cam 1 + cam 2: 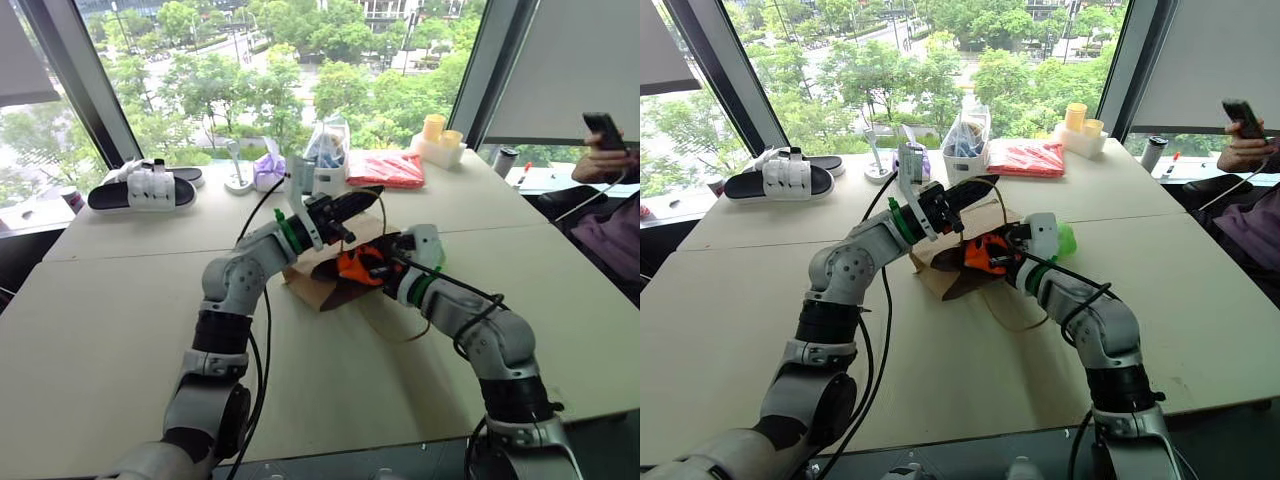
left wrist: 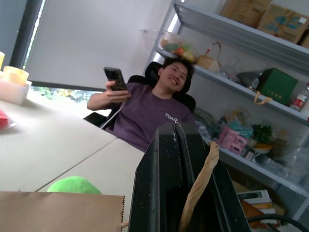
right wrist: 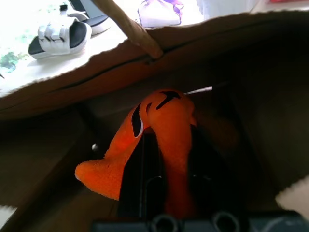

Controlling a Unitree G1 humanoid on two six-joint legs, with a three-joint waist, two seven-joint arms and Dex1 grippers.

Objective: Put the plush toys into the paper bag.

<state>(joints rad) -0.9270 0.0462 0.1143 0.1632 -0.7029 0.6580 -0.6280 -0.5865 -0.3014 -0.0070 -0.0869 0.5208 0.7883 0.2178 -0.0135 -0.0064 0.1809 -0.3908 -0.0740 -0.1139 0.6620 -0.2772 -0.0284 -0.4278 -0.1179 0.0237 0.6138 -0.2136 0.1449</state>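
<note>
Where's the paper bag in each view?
Left eye: paper bag mid-table, between both arms.
Right eye: same spot, mid-table.
Left wrist: its brown edge, before the green toy.
Right wrist: its inside, around the orange toy.
Shared landmark: the tan handle.

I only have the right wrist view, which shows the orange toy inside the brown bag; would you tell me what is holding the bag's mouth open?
Observer: The left claw is shut on one tan handle of the paper bag and holds that side up.
Operator: Thank you. Where is the green toy?
Observer: The green plush toy lies on the table beside the bag, not yet in it.
Operator: Is anyone near the workspace?
Observer: A person sits at the table's right side, holding up a phone.
</note>
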